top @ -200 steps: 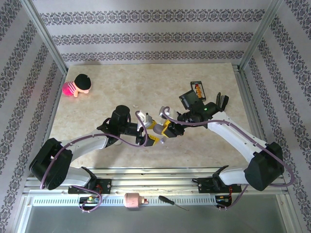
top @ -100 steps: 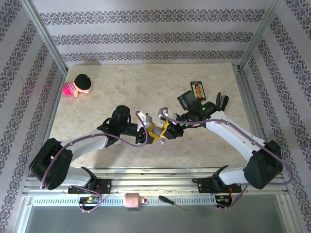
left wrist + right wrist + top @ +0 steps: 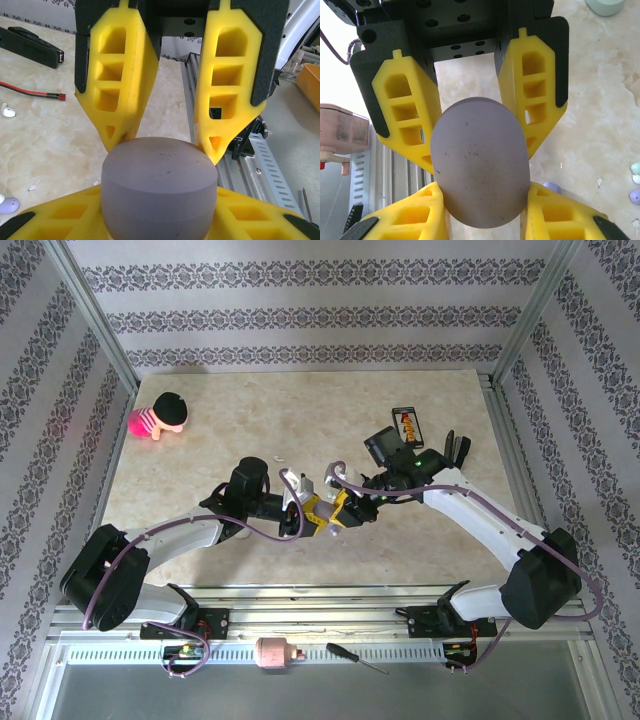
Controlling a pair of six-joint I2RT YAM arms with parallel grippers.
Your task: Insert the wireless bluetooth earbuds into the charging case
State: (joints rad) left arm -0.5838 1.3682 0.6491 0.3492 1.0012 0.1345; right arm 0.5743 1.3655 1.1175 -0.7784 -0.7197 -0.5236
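A lavender-grey pebble-shaped charging case (image 3: 159, 192), closed, is held between both grippers above the table near its front middle. My left gripper (image 3: 159, 212) is shut on its near end, and my right gripper (image 3: 482, 212) is shut on the case (image 3: 479, 170) from the opposite side. The two grippers meet tip to tip, left (image 3: 308, 508) and right (image 3: 341, 508). On the table lie tiny earbuds: a white one (image 3: 7, 111), a lavender one (image 3: 9, 204), another lavender one (image 3: 553, 187), and a green (image 3: 635, 167) and lavender (image 3: 635, 196) pair at the edge.
A pale green case (image 3: 606, 5) sits to the left, by the left arm. A red cable (image 3: 30, 90) and a black device (image 3: 30, 47) lie on the table. A doll (image 3: 160, 417) is at back left, a black-orange gadget (image 3: 408, 425) at back right. The metal rail (image 3: 320, 595) runs in front of the grippers.
The right gripper has shifted slightly left, closing up against the left gripper at the case. In the last half second nothing has moved.
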